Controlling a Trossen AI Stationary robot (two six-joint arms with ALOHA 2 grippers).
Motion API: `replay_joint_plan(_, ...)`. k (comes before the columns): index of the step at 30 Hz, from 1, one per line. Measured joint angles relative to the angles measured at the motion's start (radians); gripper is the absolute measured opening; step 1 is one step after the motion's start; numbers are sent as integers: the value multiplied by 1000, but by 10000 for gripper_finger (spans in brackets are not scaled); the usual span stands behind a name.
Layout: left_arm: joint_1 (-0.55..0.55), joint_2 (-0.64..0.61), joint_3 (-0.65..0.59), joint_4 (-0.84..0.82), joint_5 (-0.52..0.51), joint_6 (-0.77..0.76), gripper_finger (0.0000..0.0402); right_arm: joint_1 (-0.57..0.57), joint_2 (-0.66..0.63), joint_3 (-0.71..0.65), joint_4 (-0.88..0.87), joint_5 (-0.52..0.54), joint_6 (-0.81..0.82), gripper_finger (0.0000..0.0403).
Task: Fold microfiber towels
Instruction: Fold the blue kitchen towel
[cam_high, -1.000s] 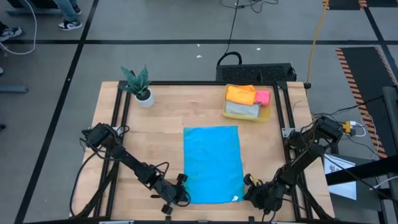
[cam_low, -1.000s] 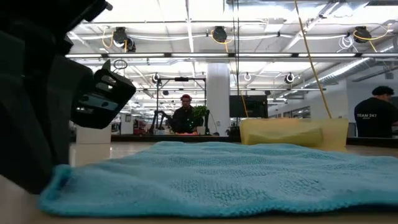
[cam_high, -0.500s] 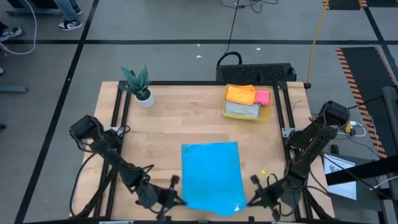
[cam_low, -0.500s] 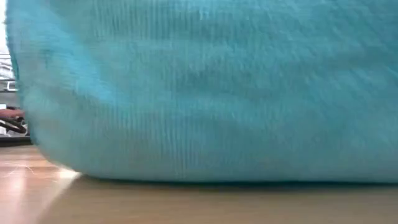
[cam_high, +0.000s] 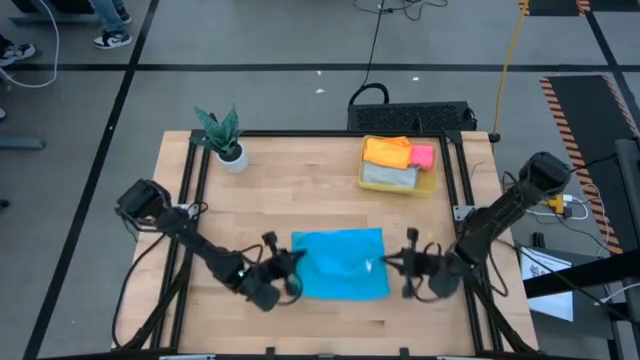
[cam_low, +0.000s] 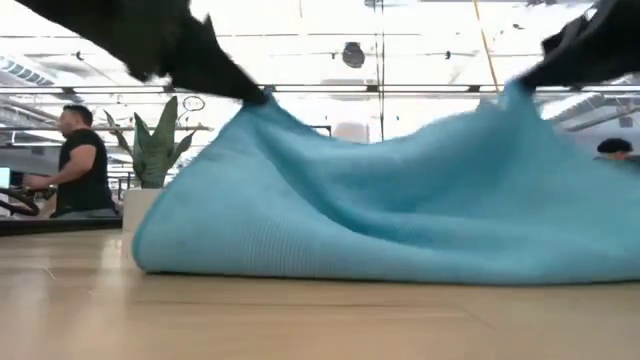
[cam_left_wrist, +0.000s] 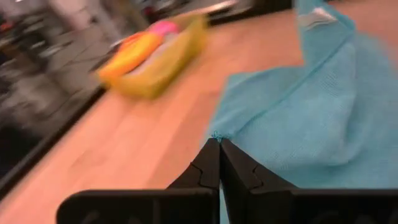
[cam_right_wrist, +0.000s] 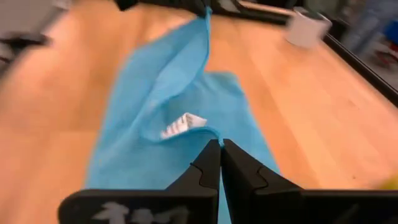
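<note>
The bright blue microfiber towel (cam_high: 340, 272) lies mid-table with its far part flat on the wood and its near part raised; the low view shows the towel (cam_low: 400, 220) tented up between two corners. My left gripper (cam_high: 297, 259) is shut on the left raised corner and my right gripper (cam_high: 386, 264) on the right one. A white label (cam_right_wrist: 180, 125) shows near the right corner. Orange, pink and grey towels lie in the yellow bin (cam_high: 430, 185) at the far right. My left gripper pinches the towel's near-left corner (cam_left_wrist: 216, 133) between its two shut fingers, coming slanting down from the table's left. That corner (cam_low: 255, 98) is lifted clear, and the cloth slopes from it down to the table. My right gripper pinches the near-right corner (cam_right_wrist: 214, 130) between its two shut fingers, coming slanting down from the table's right. This corner (cam_low: 515, 92) is lifted clear too, and the edge between the two corners sags slack.
A potted plant (cam_high: 225, 140) stands at the far left corner. The yellow bin sits by the far right edge. Bare wood (cam_high: 270, 195) lies between the towel and the table's far edge. A person (cam_low: 80, 160) stands beyond the table.
Both grippers have risen from the table's near edge and gone toward its far edge, tipping up from pointing down. The towel's two near corners have gone up with them; its near half is lifted and drawn over while the far edge has slid toward the table's near edge.
</note>
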Motion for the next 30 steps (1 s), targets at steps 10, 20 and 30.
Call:
replay_joint_plan(10, 151, 0, -2, -241, -35, -223, 3, -253, -22, -156, 26, 2, 69, 0)
replay_joint_plan(20, 203, 0, -62, -239, -30, -308, 3, -369, -22, -214, 27, 3, 139, 0)
replay_joint_plan(30, 231, 0, -156, -117, 12, -326, 3, -420, -22, -317, 188, -42, 152, 0)
